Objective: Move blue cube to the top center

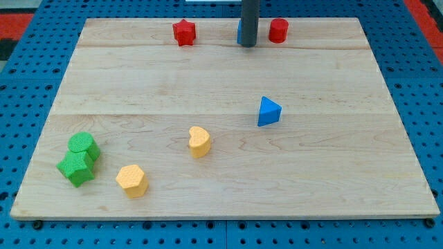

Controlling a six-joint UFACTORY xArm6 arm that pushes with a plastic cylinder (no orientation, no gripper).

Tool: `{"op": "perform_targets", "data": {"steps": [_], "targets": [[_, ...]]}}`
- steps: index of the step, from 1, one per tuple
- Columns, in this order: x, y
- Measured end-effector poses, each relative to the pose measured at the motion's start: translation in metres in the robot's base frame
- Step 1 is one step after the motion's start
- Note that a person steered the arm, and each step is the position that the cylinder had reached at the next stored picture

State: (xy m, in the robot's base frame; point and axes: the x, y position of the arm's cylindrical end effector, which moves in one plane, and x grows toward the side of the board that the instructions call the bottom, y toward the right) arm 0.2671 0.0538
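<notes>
The blue cube [239, 32] sits near the view's top centre of the wooden board [221, 180], mostly hidden behind my dark rod; only a thin blue sliver shows at the rod's left edge. My tip [248, 45] rests on the board right in front of the cube, touching or almost touching it. A red star-shaped block [184, 32] lies to the cube's left and a red cylinder-like block [278, 30] just to its right.
A blue triangular block [268, 111] lies right of the board's middle. A yellow heart-shaped block [199, 141] and a yellow block [131, 180] lie lower left of centre. Two green blocks [79, 159] sit together at the lower left. Blue pegboard surrounds the board.
</notes>
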Motion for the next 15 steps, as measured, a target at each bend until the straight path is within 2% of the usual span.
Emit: {"op": "perform_targets", "data": {"steps": [3, 5, 9, 11, 12, 14, 15], "targets": [[0.002, 0.055], [0.000, 0.020], [-0.049, 0.026], [-0.064, 0.093], [-0.069, 0.104], [-0.075, 0.011], [-0.075, 0.010]]}}
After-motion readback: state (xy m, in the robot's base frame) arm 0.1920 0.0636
